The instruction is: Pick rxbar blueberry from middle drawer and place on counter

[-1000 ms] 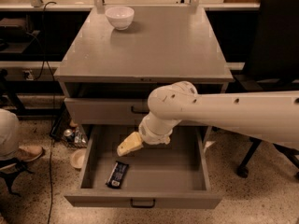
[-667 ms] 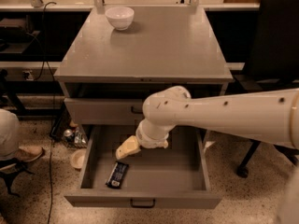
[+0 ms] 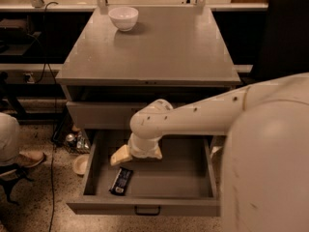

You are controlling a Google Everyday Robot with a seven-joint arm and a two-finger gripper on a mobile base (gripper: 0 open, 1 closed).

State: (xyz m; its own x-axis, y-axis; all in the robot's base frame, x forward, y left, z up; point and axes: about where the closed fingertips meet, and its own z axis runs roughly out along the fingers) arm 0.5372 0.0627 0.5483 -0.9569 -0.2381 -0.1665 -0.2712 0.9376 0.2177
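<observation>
Leftward goes the gripper (image 3: 120,155) since a second ago, and it is now hanging inside the open middle drawer (image 3: 145,206), just above and behind the rxbar blueberry (image 3: 121,181). That bar hasn't budged. It lies flat on the drawer floor at the front left, near the left wall, with its dark wrapper facing up. The gripper is wide open, and it has hold of nothing. The white arm (image 3: 193,117) reaches in from the right, across the closed upper drawer front (image 3: 101,115). Above sits the grey counter (image 3: 154,47), with a white bowl (image 3: 123,17) at its back left corner.
</observation>
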